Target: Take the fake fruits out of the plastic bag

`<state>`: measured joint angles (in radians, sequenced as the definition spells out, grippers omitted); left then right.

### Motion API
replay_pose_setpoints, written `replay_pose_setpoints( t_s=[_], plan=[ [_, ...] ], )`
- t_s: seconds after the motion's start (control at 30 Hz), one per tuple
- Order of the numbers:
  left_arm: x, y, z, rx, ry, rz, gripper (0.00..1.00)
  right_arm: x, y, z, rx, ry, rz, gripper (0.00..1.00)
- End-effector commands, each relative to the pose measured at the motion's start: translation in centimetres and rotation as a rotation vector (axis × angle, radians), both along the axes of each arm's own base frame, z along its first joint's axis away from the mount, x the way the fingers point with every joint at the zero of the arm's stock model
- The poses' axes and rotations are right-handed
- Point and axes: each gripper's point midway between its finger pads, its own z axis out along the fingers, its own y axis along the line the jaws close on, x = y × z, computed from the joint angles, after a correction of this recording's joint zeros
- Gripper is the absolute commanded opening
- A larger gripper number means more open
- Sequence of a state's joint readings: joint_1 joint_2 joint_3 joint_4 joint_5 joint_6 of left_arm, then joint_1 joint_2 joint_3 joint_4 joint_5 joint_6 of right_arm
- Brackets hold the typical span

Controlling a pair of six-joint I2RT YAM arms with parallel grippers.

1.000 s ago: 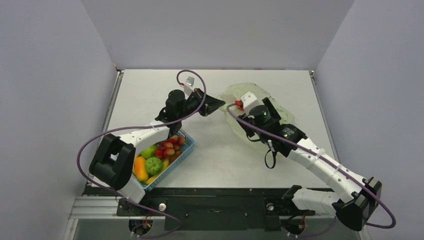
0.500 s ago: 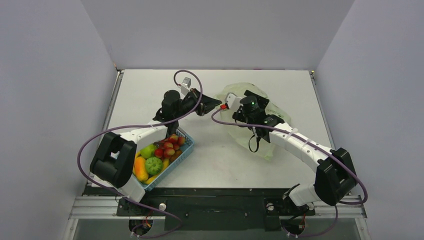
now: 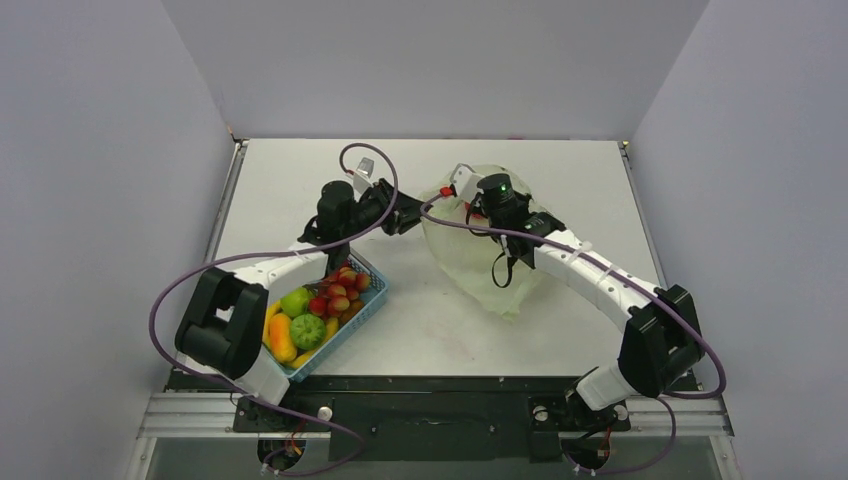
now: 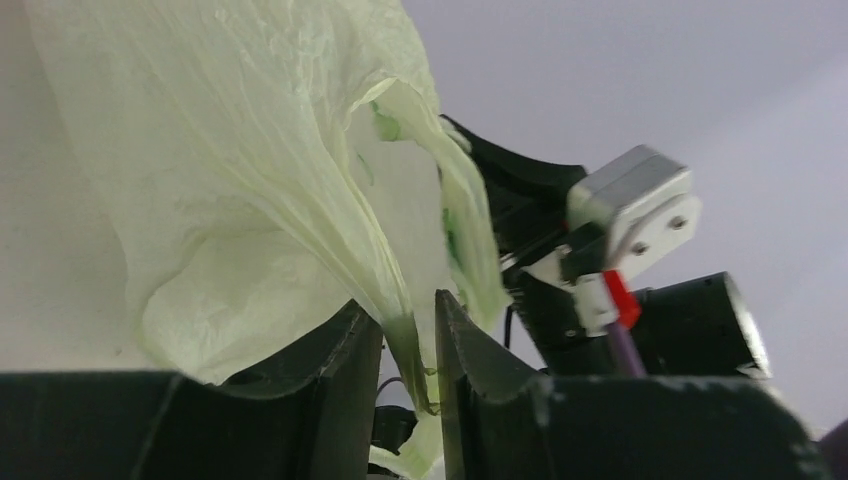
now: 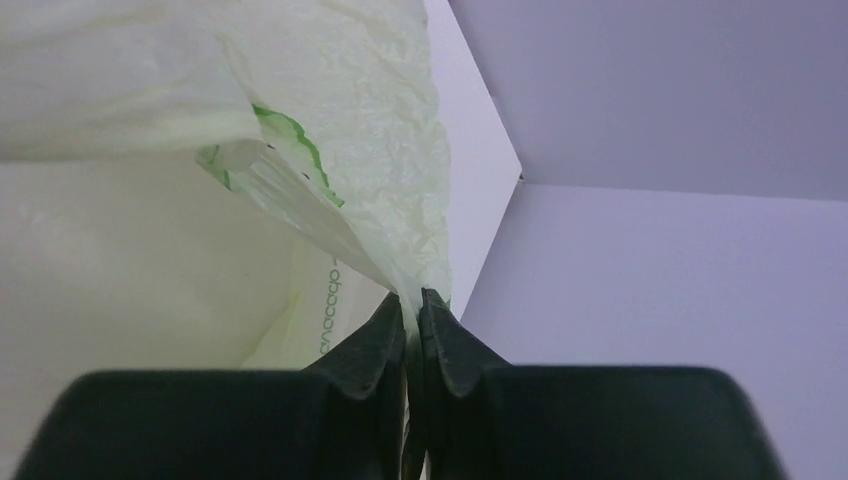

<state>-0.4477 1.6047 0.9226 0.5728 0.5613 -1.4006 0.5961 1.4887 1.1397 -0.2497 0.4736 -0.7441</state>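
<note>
The plastic bag, pale yellow-green and crinkly, stands pulled up at the table's middle right. My right gripper is shut on a bunched edge of the bag and sits at its top right. My left gripper is just left of it. Its jaws stand slightly apart, and a thin strand of the bag hangs loose in the gap. A light green fruit, a darker green one and red berries lie in the blue basket. I see no fruit inside the bag.
The blue basket sits near the left arm's base and also holds a yellow-orange fruit. Purple cables loop over both arms. Grey walls close in the table on three sides, with a metal rail at its near edge.
My right gripper swung back to the bag's top edge and closed on it, and the bag now stands taller. My left jaws, shut before, have parted slightly.
</note>
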Motion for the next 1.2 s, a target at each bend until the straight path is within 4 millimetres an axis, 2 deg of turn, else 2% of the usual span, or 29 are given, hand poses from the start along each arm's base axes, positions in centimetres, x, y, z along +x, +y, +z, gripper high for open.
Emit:
replay_pose_setpoints(
  t_s=[0.0,0.03,0.13,0.2,0.23,0.27,0.3,0.33,0.37,0.4,0.43,0.47,0.5,0.53,0.57,0.6,0.63,0.67,0.7,0.73,0.77,0.8,0.83,1.07,1.1,1.13,1.17],
  plan=[
    [-0.8,1.6,0.2,0.099,-0.097,0.023,0.28,-0.1,0.5,3.0,0.12,-0.011,-0.027,0.0],
    [-1.1,2.1,0.0,0.138,-0.119,0.032,0.33,0.0,0.8,3.7,0.165,-0.014,-0.037,0.0],
    [-2.0,3.3,-0.9,0.229,-0.154,0.055,0.45,-0.8,1.7,3.2,0.246,0.081,-0.001,0.0],
    [-2.9,4.4,-1.1,0.293,-0.195,0.075,0.53,-1.1,2.3,3.0,0.295,0.109,0.0,0.0],
    [-3.5,5.1,-0.5,0.323,-0.231,0.093,0.56,-1.3,2.6,2.9,0.318,0.123,-0.001,0.0],
    [-3.8,5.6,-1.1,0.352,-0.231,0.116,0.58,-1.3,2.7,2.9,0.33,0.127,-0.003,0.0],
    [-4.8,6.0,-0.3,0.366,-0.272,0.122,0.6,-1.4,2.8,2.8,0.348,0.132,-0.012,0.0],
    [-5.1,6.6,-1.1,0.399,-0.28,0.146,0.61,-1.4,2.9,2.8,0.358,0.134,-0.015,0.0],
    [-6.3,6.5,0.1,0.39,-0.323,0.15,0.62,-1.4,2.9,2.7,0.372,0.14,-0.025,0.0],
    [-6.7,6.9,-0.4,0.42,-0.344,0.171,0.63,-1.4,2.9,2.8,0.38,0.139,-0.028,0.0],
    [-8.2,6.4,0.2,0.418,-0.383,0.157,0.65,-1.5,3.0,2.7,0.392,0.146,-0.03,0.0],
    [-8.2,6.6,0.4,0.452,-0.414,0.196,0.66,-1.5,3.1,2.8,0.403,0.148,-0.035,0.0],
    [-10.0,5.5,0.9,0.449,-0.454,0.164,0.68,-1.5,3.1,2.7,0.406,0.154,-0.038,0.0],
    [-9.9,5.8,1.3,0.48,-0.486,0.211,0.69,-1.5,3.1,2.8,0.418,0.154,-0.045,0.0],
    [-11.5,4.3,1.3,0.481,-0.514,0.174,0.71,-1.4,3.1,2.7,0.422,0.162,-0.049,0.0],
    [-11.2,4.3,1.1,0.525,-0.536,0.22,0.74,-1.4,3.3,2.9,0.437,0.162,-0.055,0.0],
    [-12.7,2.8,1.3,0.518,-0.576,0.188,0.75,-1.4,3.3,2.7,0.442,0.173,-0.06,0.0],
    [-12.2,2.7,0.8,0.575,-0.601,0.226,0.78,-1.3,3.4,2.9,0.46,0.173,-0.068,0.0],
    [-13.3,1.5,1.1,0.572,-0.634,0.208,0.79,-1.4,3.5,2.8,0.466,0.185,-0.069,0.0],
    [-13.2,0.7,0.5,0.617,-0.658,0.22,0.8,-1.4,3.8,2.9,0.482,0.191,-0.063,0.0],
    [-13.0,0.4,0.7,0.629,-0.668,0.234,0.8,-1.4,3.9,2.9,0.487,0.196,-0.06,0.0],
    [-12.5,-0.3,-0.3,0.664,-0.669,0.242,0.81,-1.5,4.1,3.0,0.5,0.201,-0.056,0.0],
    [-12.1,-0.6,-0.1,0.67,-0.672,0.26,0.8,-1.5,4.2,3.0,0.505,0.204,-0.052,0.0],
    [-7.9,-3.8,-2.3,0.783,-0.695,0.325,0.79,-1.8,4.8,2.8,0.53,0.232,-0.018,0.0],
    [-7.4,-4.4,-3.5,0.805,-0.69,0.304,0.78,-1.8,4.9,2.8,0.532,0.236,-0.016,0.0],
    [-7.1,-5.1,-2.9,0.786,-0.698,0.307,0.77,-1.9,4.9,2.7,0.538,0.239,-0.014,0.0],
    [-6.6,-5.7,-3.9,0.797,-0.695,0.297,0.75,-2.0,5.0,2.7,0.549,0.244,-0.012,0.0]
  ],
)
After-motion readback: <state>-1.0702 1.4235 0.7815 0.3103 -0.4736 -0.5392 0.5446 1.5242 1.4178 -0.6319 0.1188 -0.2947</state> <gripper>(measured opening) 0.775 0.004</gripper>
